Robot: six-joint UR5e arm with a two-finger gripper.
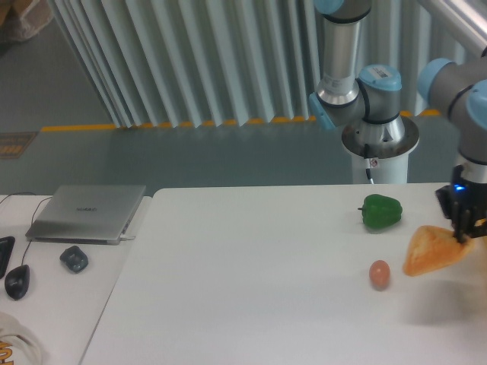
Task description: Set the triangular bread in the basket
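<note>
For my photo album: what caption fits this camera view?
Gripper carries the bread above the table, past a pepper and egg.

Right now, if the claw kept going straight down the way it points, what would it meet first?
Beyond the triangular bread it holds, the claw would likely meet bare white table; depth is uncertain, and the frame's right edge cuts off the view.

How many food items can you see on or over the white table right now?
3: a green bell pepper on the table, right; a small reddish-brown egg in front of it; the golden-orange triangular bread held in the gripper at the right edge.
</note>
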